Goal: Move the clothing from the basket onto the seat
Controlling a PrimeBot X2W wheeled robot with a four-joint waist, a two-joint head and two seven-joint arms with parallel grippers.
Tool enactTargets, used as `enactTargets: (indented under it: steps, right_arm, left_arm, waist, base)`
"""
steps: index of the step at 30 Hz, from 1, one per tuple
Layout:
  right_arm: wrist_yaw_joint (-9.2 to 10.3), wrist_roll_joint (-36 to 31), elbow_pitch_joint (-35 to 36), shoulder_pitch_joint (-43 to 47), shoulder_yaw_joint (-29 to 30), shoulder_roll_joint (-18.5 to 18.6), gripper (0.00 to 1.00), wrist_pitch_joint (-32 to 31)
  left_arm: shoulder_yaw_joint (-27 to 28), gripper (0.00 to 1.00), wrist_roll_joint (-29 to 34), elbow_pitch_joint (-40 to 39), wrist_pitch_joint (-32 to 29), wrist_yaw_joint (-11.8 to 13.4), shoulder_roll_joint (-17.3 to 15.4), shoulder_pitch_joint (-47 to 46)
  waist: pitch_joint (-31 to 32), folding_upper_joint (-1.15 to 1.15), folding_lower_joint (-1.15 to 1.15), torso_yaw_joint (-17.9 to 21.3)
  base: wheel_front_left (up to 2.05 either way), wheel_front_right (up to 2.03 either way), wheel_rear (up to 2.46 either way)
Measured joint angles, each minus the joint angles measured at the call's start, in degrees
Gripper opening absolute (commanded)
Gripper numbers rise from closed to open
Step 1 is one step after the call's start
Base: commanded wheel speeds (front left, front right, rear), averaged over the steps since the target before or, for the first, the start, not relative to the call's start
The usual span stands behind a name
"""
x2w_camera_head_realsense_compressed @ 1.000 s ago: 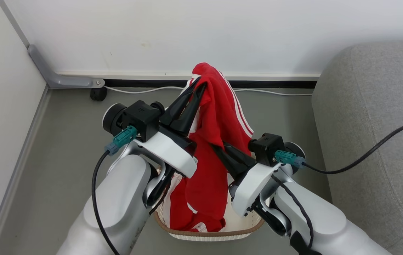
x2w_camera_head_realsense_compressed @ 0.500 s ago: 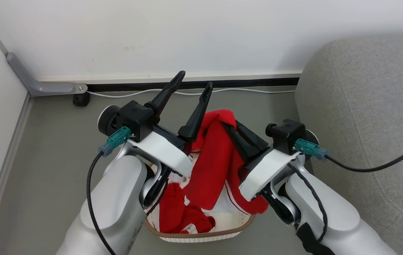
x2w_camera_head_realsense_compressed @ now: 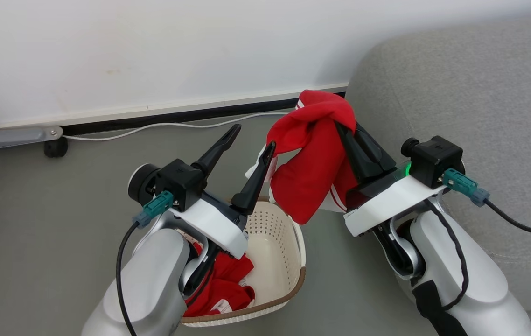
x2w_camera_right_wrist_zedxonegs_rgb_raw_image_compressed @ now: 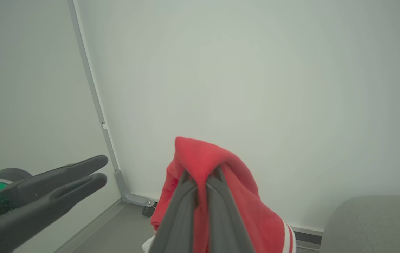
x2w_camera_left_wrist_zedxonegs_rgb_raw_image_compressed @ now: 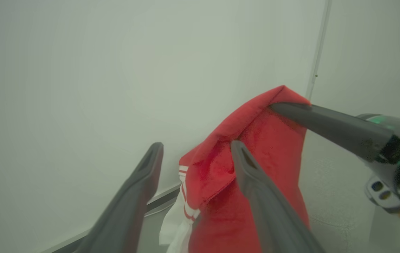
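Observation:
My right gripper (x2w_camera_head_realsense_compressed: 343,129) is shut on a red garment of the clothing (x2w_camera_head_realsense_compressed: 310,163), which hangs in the air between the basket (x2w_camera_head_realsense_compressed: 289,233) and the grey seat (x2w_camera_head_realsense_compressed: 457,93). In the right wrist view, the shut right gripper (x2w_camera_right_wrist_zedxonegs_rgb_raw_image_compressed: 201,174) pinches a fold of the red clothing (x2w_camera_right_wrist_zedxonegs_rgb_raw_image_compressed: 200,154). My left gripper (x2w_camera_head_realsense_compressed: 254,136) stands open above the basket with nothing between its fingers. The left wrist view has the open left gripper (x2w_camera_left_wrist_zedxonegs_rgb_raw_image_compressed: 196,147) just beside the hanging clothing (x2w_camera_left_wrist_zedxonegs_rgb_raw_image_compressed: 277,140). More red clothing (x2w_camera_head_realsense_compressed: 221,287) lies in the cream basket, partly hidden by my left arm.
A white cable (x2w_camera_head_realsense_compressed: 153,126) runs along the foot of the white wall. A grey bracket with a black caster (x2w_camera_head_realsense_compressed: 54,145) sits at the far left. The grey floor (x2w_camera_head_realsense_compressed: 60,210) surrounds the basket, and the seat's rounded side stands close to my right arm.
My left gripper has opened and let go of the garment. My right gripper has lifted the garment out of the basket towards the seat. The camera has turned right.

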State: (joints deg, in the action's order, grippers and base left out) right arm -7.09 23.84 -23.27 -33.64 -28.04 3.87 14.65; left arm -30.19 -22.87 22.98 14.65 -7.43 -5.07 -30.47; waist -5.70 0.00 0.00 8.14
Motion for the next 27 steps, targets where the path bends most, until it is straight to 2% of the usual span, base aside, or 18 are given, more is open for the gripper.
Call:
enactTargets:
  steps: [9,27]
  right_arm:
    - [0.0,-2.66,3.15,1.86,3.61,-0.09,0.0,0.0]
    - [0.0,-3.13,8.5,5.26,8.67,0.47,0.0,0.0]
  left_arm:
    - [-0.67,1.0,-0.79,-0.97,0.0,0.0,-0.18,2.31]
    - [0.68,1.0,-0.82,-3.26,0.0,0.0,0.0,6.82]
  waist:
    - [0.18,0.0,0.0,6.53]
    - [1.83,0.0,0.0,20.24]
  base:
    - [0.0,0.0,0.0]
    - [0.0,0.0,0.0]
